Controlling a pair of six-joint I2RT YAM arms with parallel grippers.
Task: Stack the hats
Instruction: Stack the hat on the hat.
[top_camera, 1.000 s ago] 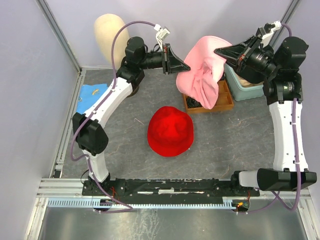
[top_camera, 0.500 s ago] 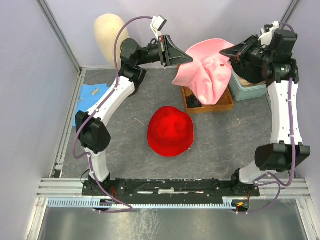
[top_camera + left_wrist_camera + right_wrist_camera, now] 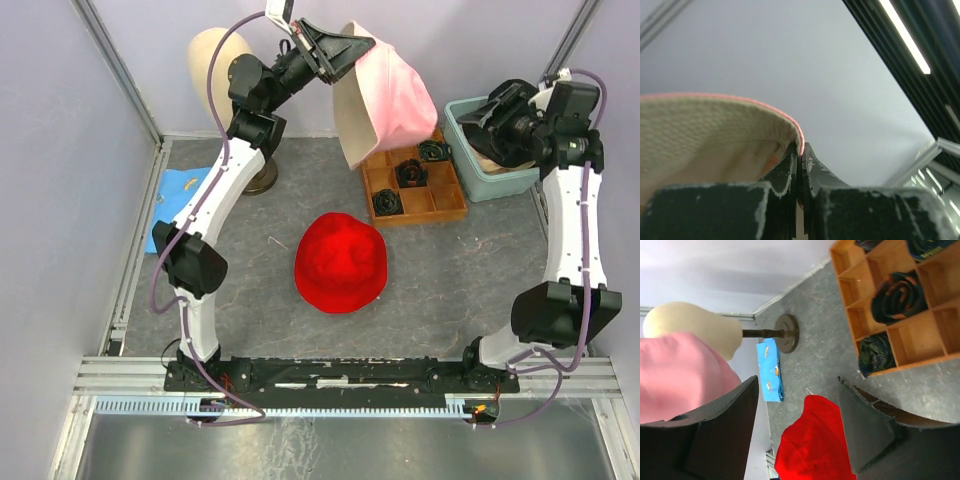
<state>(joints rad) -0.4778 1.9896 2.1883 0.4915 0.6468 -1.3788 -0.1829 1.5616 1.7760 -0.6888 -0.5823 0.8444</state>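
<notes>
Clamped on a mere sliver of brim, the left claw (image 3: 799,150) held the pink hat (image 3: 400,90) high at 12 o'clock, where it could slip free short of the red hat (image 3: 340,262), while the right claw (image 3: 797,390) gaped empty.

Grey mottled tabletop (image 3: 240,300); lilac walls (image 3: 50,220) L, R + rear; alu rail (image 3: 120,375) at near edge; ceiling strip light (image 3: 903,34) lit.

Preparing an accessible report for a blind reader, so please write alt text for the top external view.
The left hand holds a pink hat lifted by its brim at the back of the grey table, while a red hat lies flat in the middle. The right hand is open and empty near a teal tub.
</notes>
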